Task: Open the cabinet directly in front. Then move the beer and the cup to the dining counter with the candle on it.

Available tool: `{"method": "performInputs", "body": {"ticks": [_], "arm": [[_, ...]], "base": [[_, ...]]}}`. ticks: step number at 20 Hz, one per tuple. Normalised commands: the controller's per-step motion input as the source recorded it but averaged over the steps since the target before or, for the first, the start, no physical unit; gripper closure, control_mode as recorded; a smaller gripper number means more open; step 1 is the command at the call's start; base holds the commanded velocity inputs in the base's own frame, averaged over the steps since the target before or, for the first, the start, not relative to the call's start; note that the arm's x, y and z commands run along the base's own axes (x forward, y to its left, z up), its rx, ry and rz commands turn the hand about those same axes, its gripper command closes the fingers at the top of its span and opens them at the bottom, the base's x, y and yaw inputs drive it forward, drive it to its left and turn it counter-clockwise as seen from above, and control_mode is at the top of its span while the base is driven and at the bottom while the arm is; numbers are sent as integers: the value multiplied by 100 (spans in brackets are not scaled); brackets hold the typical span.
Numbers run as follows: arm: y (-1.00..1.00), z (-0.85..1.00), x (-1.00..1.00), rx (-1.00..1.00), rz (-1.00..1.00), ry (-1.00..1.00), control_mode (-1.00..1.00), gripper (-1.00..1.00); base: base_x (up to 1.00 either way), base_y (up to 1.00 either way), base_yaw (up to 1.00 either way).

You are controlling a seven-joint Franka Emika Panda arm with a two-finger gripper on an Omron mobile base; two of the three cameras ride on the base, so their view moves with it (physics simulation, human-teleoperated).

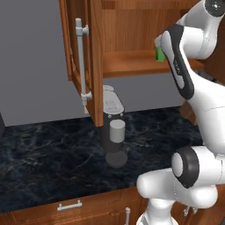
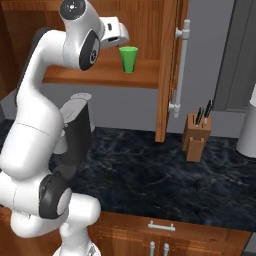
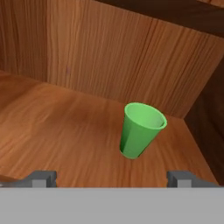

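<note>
With both doors of the cabinet swung wide, showing its wooden shelf at arm height above a black marble counter. Sitting upright on that shelf, toward the right side and near the back corner, the cup, bright green and tapering downward, rim open to the top. Hovering just short of it, the gripper, fingers spread wide to either side with the cup between and beyond them, touching nothing. Reaching up and into the cabinet, the white arm, its hand level with the shelf and close beside the cup in the right base view; partly hiding the cup in the left base view, where just a green sliver is peeking out past the forearm. Standing on the counter below, a coffee machine under the left door, and a wooden knife block off to the right near the right door's long silver handle.
</note>
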Motion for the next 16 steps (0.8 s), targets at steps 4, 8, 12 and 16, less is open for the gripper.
{"method": "performInputs", "body": {"ticks": [4, 8, 12, 16], "arm": [[0, -13, 45, 0, 0, 1, -100, -100], [0, -22, 33, -6, 0, 2, -100, -100], [0, -18, 15, -6, 0, 0, -100, -100], [0, -3, 10, 0, 0, 0, -100, -100]], "base": [[0, 0, 0], [0, 0, 0], [0, 0, 0], [0, 0, 0]]}}
